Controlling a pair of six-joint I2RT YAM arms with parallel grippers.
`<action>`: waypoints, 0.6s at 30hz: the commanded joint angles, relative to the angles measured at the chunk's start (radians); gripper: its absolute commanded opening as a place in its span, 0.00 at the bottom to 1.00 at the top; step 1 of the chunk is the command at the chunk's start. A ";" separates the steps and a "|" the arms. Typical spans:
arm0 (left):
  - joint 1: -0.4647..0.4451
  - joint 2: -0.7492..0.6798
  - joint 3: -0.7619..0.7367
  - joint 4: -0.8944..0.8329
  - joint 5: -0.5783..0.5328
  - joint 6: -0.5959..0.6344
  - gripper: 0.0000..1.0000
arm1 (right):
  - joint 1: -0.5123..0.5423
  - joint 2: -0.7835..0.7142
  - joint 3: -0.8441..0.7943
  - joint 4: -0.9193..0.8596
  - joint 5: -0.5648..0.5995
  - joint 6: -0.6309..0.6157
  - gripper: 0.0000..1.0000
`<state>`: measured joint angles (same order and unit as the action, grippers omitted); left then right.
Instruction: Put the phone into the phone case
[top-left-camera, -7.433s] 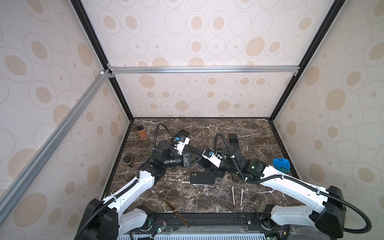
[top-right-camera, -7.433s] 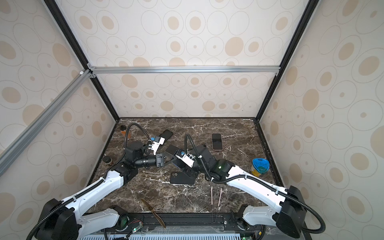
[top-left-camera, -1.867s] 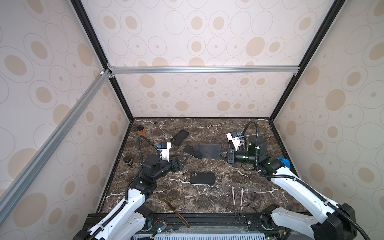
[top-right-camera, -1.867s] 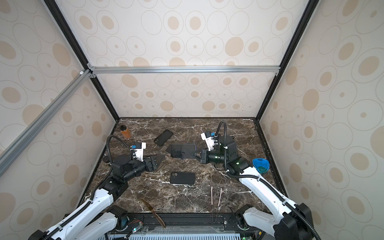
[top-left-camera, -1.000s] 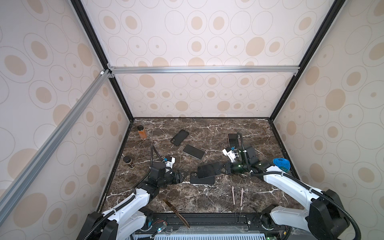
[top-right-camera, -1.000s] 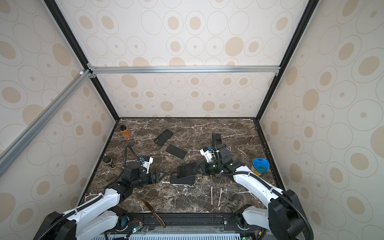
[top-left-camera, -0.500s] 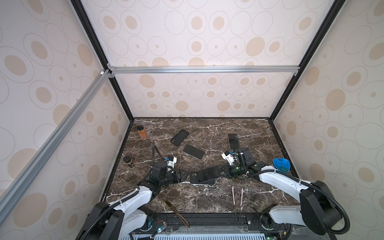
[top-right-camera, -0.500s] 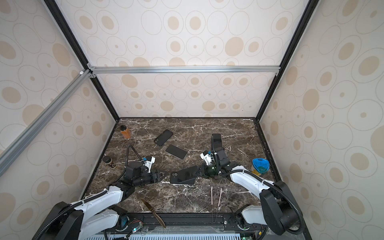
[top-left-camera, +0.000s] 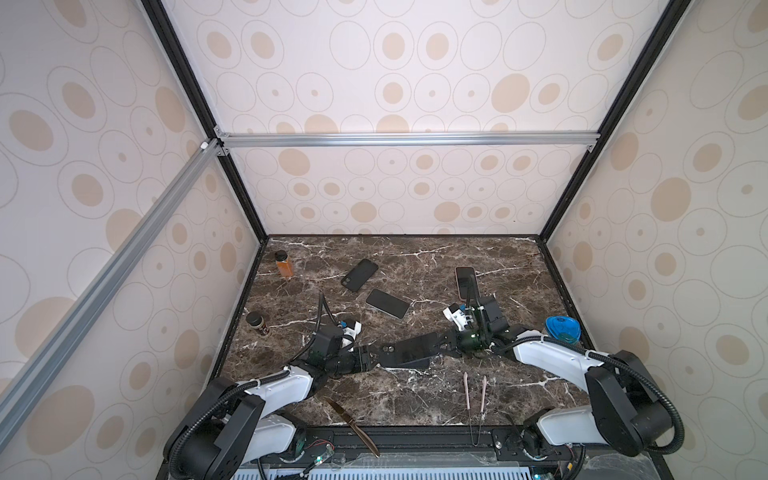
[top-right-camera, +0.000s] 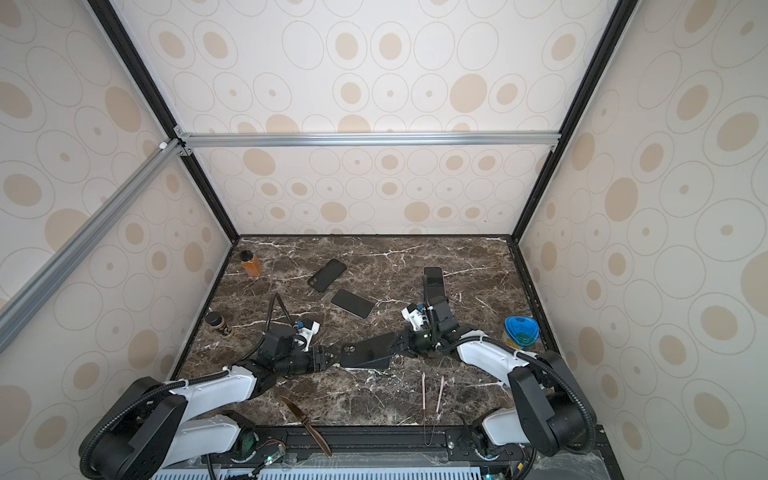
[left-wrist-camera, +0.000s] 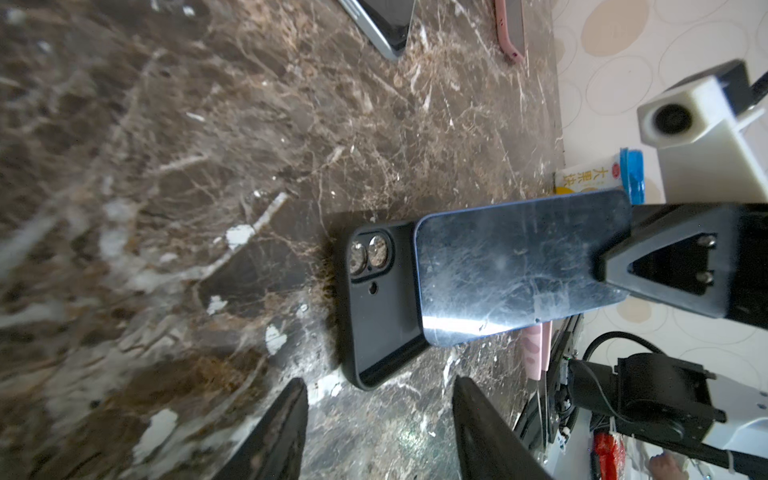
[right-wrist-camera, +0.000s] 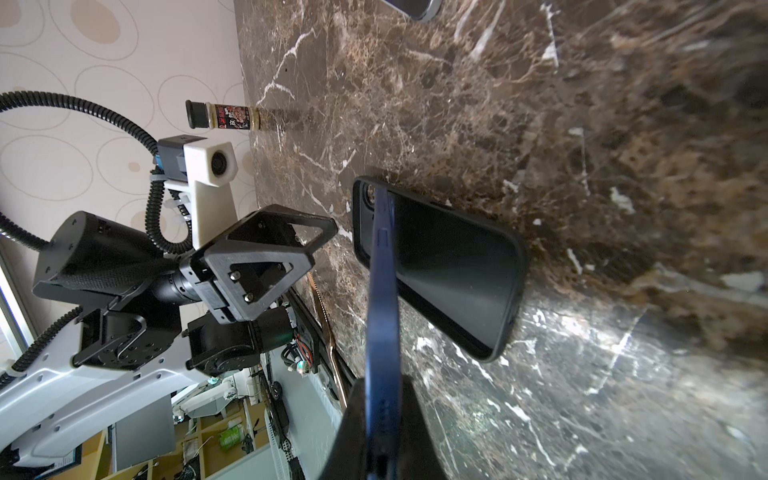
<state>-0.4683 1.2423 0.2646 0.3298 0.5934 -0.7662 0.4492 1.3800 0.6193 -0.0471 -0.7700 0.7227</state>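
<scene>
Black left gripper (left-wrist-camera: 378, 399) fingers stand apart and empty, just short of the camera end of the black phone case (left-wrist-camera: 376, 324) lying flat on marble. The blue phone (left-wrist-camera: 519, 266) slants over it (contact unclear), clamped by the right gripper (right-wrist-camera: 379, 409).

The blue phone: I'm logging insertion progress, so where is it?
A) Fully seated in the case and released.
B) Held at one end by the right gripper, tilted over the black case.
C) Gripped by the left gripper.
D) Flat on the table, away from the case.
B: the right gripper is shut on one end of the blue phone, which slants over the black case; the left gripper is open and empty.
</scene>
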 joint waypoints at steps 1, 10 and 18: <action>-0.022 0.025 0.039 0.030 -0.012 0.012 0.54 | -0.007 0.018 -0.014 0.055 -0.041 0.021 0.00; -0.053 0.086 0.050 0.076 -0.034 0.005 0.48 | -0.011 0.070 -0.010 0.081 -0.052 0.028 0.00; -0.059 0.135 0.074 0.108 -0.030 0.010 0.46 | -0.011 0.088 -0.013 0.092 -0.060 0.029 0.00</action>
<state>-0.5186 1.3632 0.3016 0.4015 0.5694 -0.7658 0.4419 1.4513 0.6113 0.0257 -0.8211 0.7437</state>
